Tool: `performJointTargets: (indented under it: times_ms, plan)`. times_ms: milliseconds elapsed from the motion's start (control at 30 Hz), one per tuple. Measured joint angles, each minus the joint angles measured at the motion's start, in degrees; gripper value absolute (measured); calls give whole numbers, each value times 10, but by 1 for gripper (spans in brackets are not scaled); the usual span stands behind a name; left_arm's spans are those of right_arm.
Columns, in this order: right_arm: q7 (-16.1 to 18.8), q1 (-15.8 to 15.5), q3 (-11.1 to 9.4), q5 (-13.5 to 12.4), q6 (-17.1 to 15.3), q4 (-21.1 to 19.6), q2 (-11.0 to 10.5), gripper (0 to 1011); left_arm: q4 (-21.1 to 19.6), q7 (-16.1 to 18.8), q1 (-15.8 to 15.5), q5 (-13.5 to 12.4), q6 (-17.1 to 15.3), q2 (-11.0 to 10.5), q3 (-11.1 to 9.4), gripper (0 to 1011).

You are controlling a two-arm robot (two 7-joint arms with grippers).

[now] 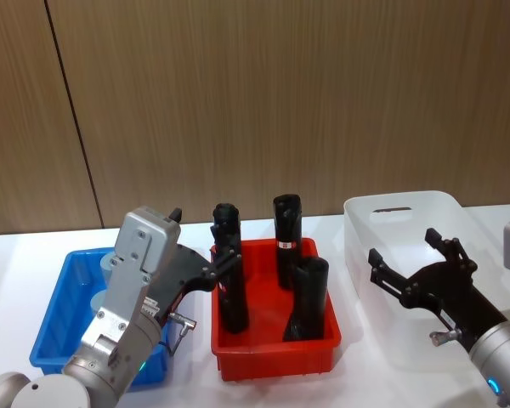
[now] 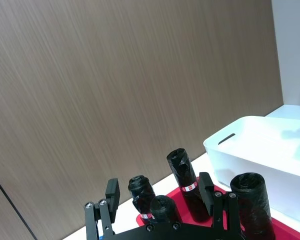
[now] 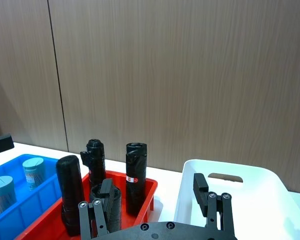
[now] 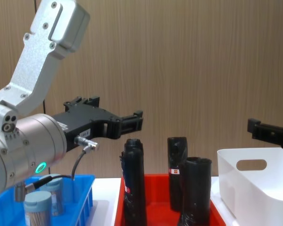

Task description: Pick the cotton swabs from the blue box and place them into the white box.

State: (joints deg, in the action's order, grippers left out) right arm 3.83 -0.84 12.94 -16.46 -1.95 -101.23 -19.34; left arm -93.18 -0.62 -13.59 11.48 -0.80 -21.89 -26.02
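Two cotton swab jars (image 3: 34, 171) (image 3: 1, 195) with pale blue lids stand in the blue box (image 1: 58, 316) at the table's left; they also appear in the chest view (image 4: 37, 207). My left gripper (image 1: 206, 238) hovers above the blue box's right side, next to the red bin. It is open and empty, and its fingers (image 2: 112, 192) point toward the wall. The white box (image 1: 399, 212) stands at the right. My right gripper (image 1: 403, 246) hangs over it, open, with nothing between its fingers (image 3: 200, 182).
A red bin (image 1: 276, 353) with several tall black wrapped rolls (image 1: 287, 238) sits between the blue and white boxes. A wood-panelled wall runs close behind the table.
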Motion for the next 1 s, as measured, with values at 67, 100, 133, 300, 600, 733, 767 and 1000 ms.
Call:
performJointTargets:
  times_ms: [67, 100, 133, 300, 600, 733, 767, 1000]
  plan:
    - [0, 0, 0, 0, 0, 0, 0, 1002, 0, 0, 0, 0, 0, 0, 0, 1004]
    - [0, 0, 0, 0, 0, 0, 0, 1002, 0, 0, 0, 0, 0, 0, 0, 1004]
    - [0, 0, 0, 0, 0, 0, 0, 1002, 0, 0, 0, 0, 0, 0, 0, 1004]
    - [0, 0, 0, 0, 0, 0, 0, 1002, 0, 0, 0, 0, 0, 0, 0, 1004]
    - [0, 0, 0, 0, 0, 0, 0, 1002, 0, 0, 0, 0, 0, 0, 0, 1004]
    - [0, 0, 0, 0, 0, 0, 0, 1002, 0, 0, 0, 0, 0, 0, 0, 1004]
    - [0, 0, 0, 0, 0, 0, 0, 1002, 0, 0, 0, 0, 0, 0, 0, 1004]
    - [0, 0, 0, 0, 0, 0, 0, 1002, 1, -1, -1, 0, -2, 0, 1, 1004]
